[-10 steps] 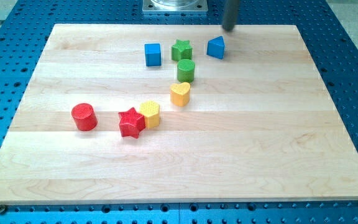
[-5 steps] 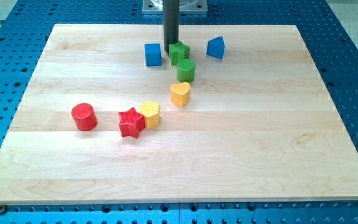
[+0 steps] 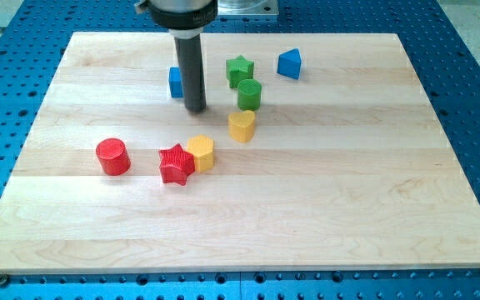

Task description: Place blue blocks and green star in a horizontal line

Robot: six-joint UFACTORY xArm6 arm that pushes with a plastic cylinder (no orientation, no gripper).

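Blue cube (image 3: 174, 82) upper centre-left, mostly hidden behind the rod. Green star (image 3: 240, 70) upper centre, flat. Blue wedge-like block (image 3: 289, 63) right of star, apart.

Even, bright overhead lighting across the pale wooden table (image 3: 323, 208); shadows beneath the blocks are short and soft. No strong glare. Focus is sharp throughout, the rod (image 3: 192, 71) showing only slight softness. Table edges converge in perspective, without evident lens distortion.
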